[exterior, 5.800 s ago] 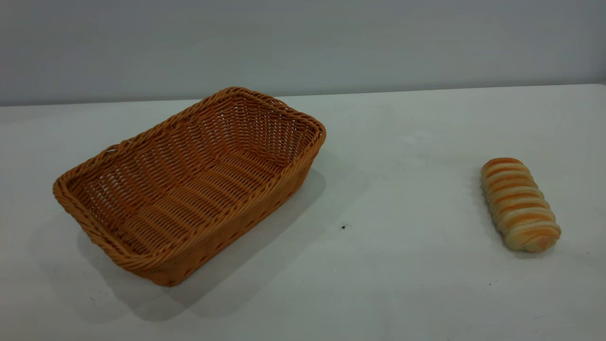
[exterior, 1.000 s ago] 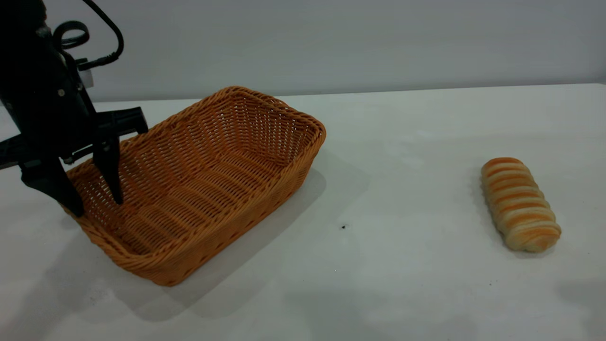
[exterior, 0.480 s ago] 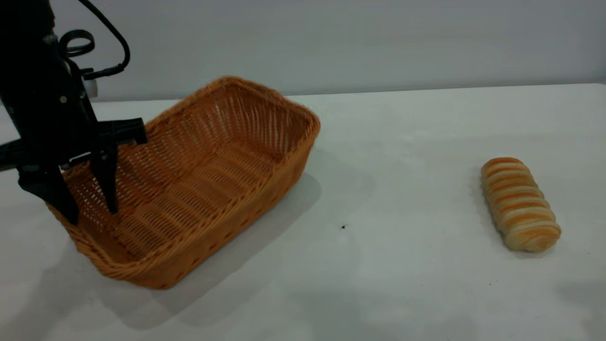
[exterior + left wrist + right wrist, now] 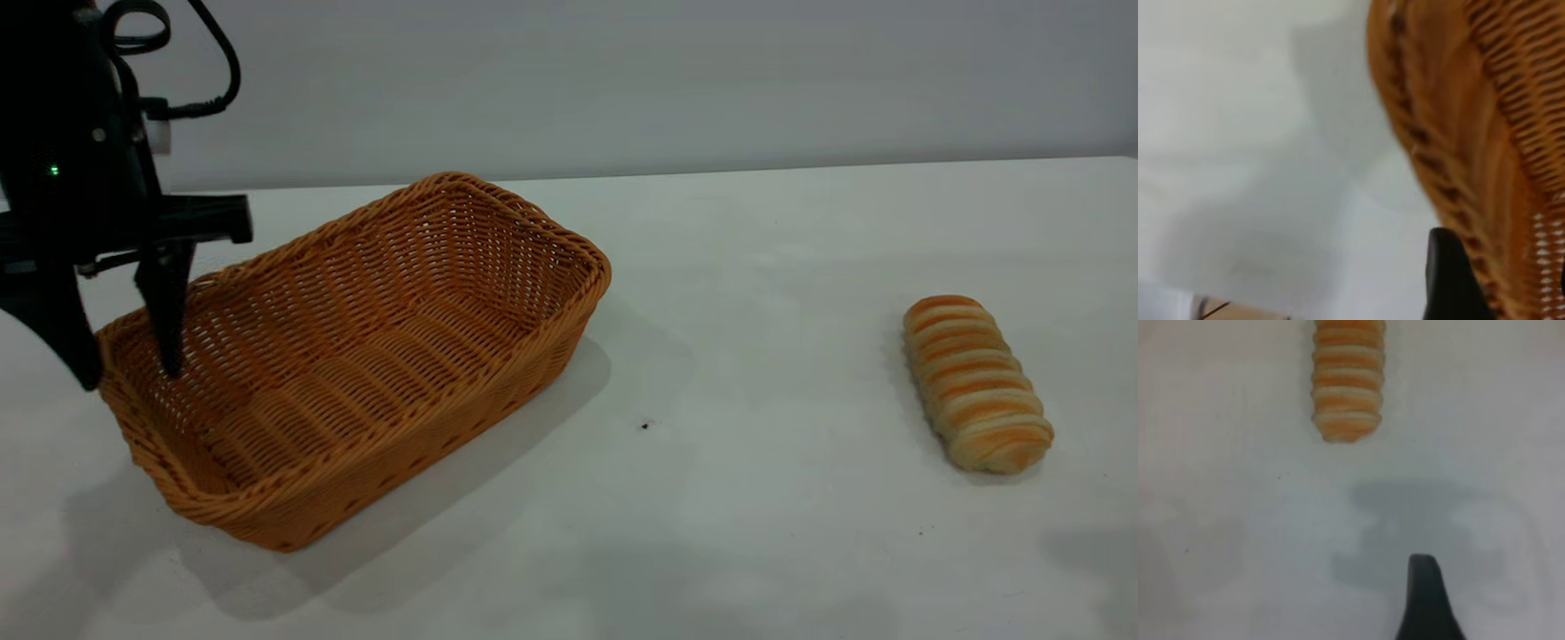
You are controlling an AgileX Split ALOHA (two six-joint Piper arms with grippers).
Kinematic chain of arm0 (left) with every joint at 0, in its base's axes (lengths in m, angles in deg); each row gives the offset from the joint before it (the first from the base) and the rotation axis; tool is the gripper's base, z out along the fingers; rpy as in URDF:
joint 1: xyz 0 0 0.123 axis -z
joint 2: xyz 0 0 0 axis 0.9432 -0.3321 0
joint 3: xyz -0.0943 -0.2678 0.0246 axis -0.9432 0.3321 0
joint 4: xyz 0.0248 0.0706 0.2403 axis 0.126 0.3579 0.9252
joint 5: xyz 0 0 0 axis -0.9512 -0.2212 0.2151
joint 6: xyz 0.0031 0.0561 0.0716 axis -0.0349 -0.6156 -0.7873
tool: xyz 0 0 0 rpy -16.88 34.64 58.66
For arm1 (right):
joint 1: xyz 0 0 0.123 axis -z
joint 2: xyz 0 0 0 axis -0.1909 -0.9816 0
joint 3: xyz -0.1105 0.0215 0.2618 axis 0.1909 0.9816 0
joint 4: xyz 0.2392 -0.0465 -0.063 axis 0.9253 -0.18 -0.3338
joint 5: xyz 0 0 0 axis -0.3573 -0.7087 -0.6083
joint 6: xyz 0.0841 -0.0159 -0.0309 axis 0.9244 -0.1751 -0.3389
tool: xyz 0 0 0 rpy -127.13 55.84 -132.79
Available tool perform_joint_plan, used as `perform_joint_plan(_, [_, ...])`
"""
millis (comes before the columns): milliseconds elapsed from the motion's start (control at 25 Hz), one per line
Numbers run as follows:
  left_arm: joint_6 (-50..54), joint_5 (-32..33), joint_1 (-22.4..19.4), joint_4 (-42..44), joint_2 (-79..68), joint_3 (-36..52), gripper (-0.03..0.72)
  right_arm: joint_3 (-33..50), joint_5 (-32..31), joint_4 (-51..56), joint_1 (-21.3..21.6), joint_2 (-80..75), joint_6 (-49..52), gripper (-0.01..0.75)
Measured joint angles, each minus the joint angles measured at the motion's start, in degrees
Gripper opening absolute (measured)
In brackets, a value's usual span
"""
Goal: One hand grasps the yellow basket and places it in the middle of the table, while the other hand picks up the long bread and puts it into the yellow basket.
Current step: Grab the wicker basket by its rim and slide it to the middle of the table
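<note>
White bench [image 4: 756, 267] under a grey wall, your left gripper [image 4: 124, 369] fingers straddling the yellow basket [image 4: 373, 356] rim at its left end, long bread [image 4: 973, 382] well apart on the right, right gripper fingers can't tell.

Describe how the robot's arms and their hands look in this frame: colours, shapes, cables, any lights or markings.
The left arm is matte black and boxy, with a small green light on its body, a white tag and a black cable looping off the top. Its left hand has a black crossbar carrying two long, tapering black fingers. Of the right hand, only one rounded black fingertip shows in its wrist view; the rest is out of view.
</note>
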Motion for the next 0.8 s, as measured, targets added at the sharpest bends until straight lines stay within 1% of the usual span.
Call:
perform_joint_plan(160, [0.2,0.9,0.0,1.7,0.0,0.0,0.454,0.0,-0.1,0.7,0.0,0.0,-0.3,0.550])
perform_joint_plan(520, [1.3,0.6,0.0,1.9,-2.4,-0.1,0.454,0.0,-0.2,1.1,0.0,0.0,-0.4,0.550])
perform_joint_plan(800, [1.3,-1.9,0.0,1.5,-5.1,-0.2,0.454,0.0,-0.2,1.1,0.0,0.0,-0.4,0.550])
